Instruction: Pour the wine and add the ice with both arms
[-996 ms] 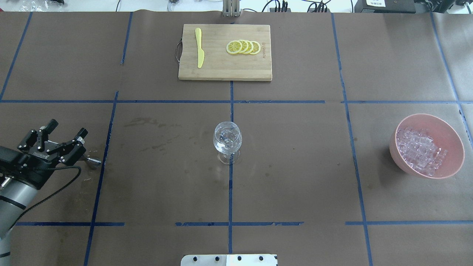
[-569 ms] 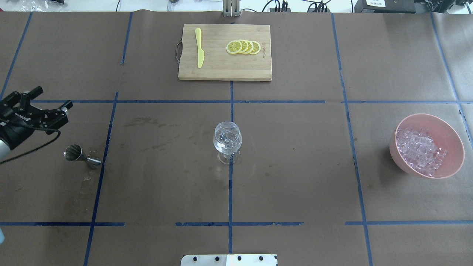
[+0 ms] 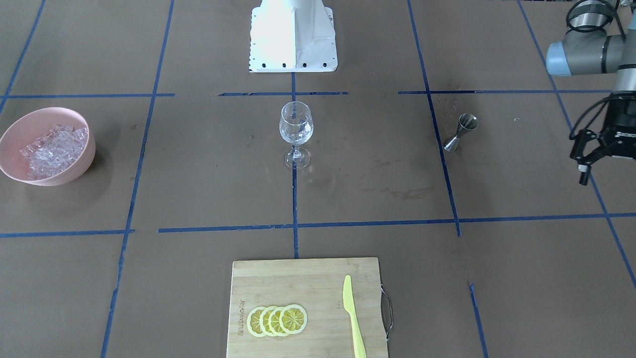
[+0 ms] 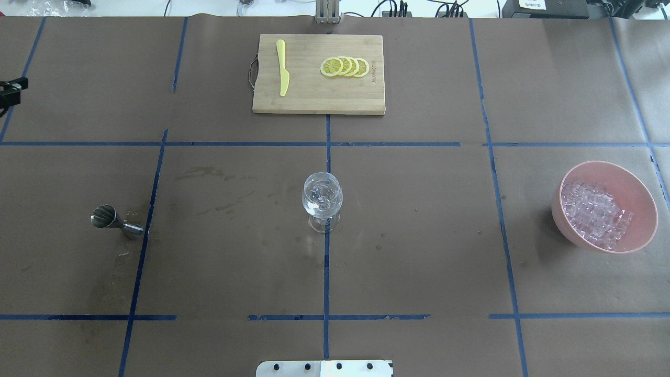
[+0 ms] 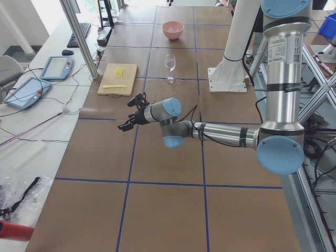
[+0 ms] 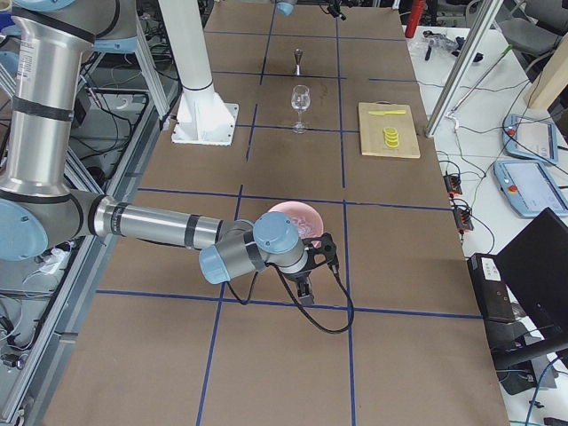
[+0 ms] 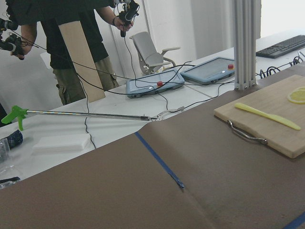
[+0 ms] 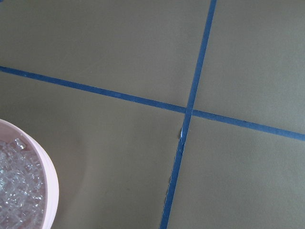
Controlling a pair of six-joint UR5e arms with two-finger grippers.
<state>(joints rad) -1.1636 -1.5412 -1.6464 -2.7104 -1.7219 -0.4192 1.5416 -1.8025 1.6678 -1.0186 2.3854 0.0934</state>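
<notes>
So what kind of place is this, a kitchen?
Probably a robot lab, not a kitchen. A big robot arm works at a table marked off with blue tape lines, and control tablets sit on a desk alongside.

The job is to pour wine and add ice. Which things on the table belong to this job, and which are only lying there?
For the job: clear stemmed wine glass; small steel jigger; clear ice cubes; pink round bowl holding them.
Lying about: bamboo cutting board; yellow plastic knife; yellow lemon slices.
</notes>
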